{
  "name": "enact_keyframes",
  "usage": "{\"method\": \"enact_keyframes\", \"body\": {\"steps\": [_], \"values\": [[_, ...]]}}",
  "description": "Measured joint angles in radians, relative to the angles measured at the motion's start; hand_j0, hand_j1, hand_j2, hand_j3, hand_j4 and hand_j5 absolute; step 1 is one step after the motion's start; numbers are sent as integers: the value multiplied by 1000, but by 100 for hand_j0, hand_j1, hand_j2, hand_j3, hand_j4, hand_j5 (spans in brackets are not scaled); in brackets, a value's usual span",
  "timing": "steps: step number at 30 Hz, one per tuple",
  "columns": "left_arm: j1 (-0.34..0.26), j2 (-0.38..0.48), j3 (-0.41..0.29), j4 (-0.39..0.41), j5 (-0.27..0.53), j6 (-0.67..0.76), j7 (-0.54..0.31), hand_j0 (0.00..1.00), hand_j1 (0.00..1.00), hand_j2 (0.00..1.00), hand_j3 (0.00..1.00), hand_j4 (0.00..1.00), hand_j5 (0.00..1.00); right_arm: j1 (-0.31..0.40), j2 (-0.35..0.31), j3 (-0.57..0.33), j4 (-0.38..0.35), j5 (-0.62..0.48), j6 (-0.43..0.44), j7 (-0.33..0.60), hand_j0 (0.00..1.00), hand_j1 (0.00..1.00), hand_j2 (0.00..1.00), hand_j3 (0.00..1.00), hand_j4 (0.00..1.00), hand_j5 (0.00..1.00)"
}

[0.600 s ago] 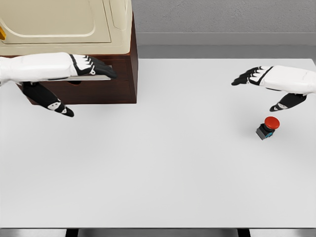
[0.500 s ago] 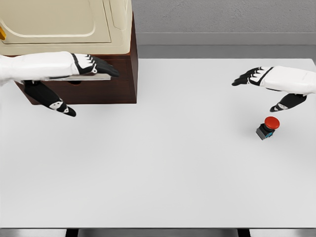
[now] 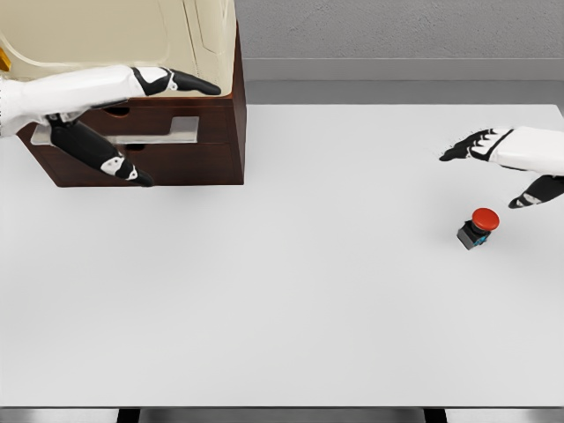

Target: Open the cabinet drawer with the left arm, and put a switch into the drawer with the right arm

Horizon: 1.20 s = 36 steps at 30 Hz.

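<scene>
We see the left hand (image 3: pixel 132 119) spread loose before the cabinet (image 3: pixel 176 159), fingers above its drawer (image 3: pixel 154 134). On the table (image 3: pixel 291 291), the switch (image 3: pixel 478 227) sits under our slack, empty right hand (image 3: pixel 511 167).

Even, bright light fills the scene, with no glare on the white table (image 3: pixel 291 291). Shadows are faint and soft: a pale smudge beneath the brown cabinet (image 3: pixel 189 163) and under the red switch (image 3: pixel 478 228). Edges look slightly soft, like a compressed render; no visible warping.
</scene>
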<state>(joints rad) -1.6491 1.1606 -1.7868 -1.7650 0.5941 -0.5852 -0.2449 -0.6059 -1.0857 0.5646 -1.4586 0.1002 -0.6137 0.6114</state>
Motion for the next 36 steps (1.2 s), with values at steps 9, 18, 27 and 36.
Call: {"method": "enact_keyframes", "body": {"steps": [9, 18, 27, 36], "values": [[-5, 4, 28, 0, 36, 113, -301, 100, 100, 100, 100, 100, 100, 69, -10, -3, 16, 0, 0, 0, 100, 100, 100, 100, 100, 100], [-12, 4, 70, 2, 165, 502, -327, 100, 100, 100, 100, 100, 100, 100, 15, -10, 57, -1, 0, 0, 100, 100, 100, 100, 100, 100], [-12, 14, 81, 5, 146, 677, -301, 100, 100, 100, 100, 100, 100, 112, 64, -8, 117, 13, 0, 0, 100, 100, 100, 100, 100, 100], [-6, 35, 103, 6, 122, 767, -210, 100, 100, 100, 100, 100, 100, 115, 92, -5, 168, 30, 0, 0, 100, 100, 100, 100, 100, 100]]}}
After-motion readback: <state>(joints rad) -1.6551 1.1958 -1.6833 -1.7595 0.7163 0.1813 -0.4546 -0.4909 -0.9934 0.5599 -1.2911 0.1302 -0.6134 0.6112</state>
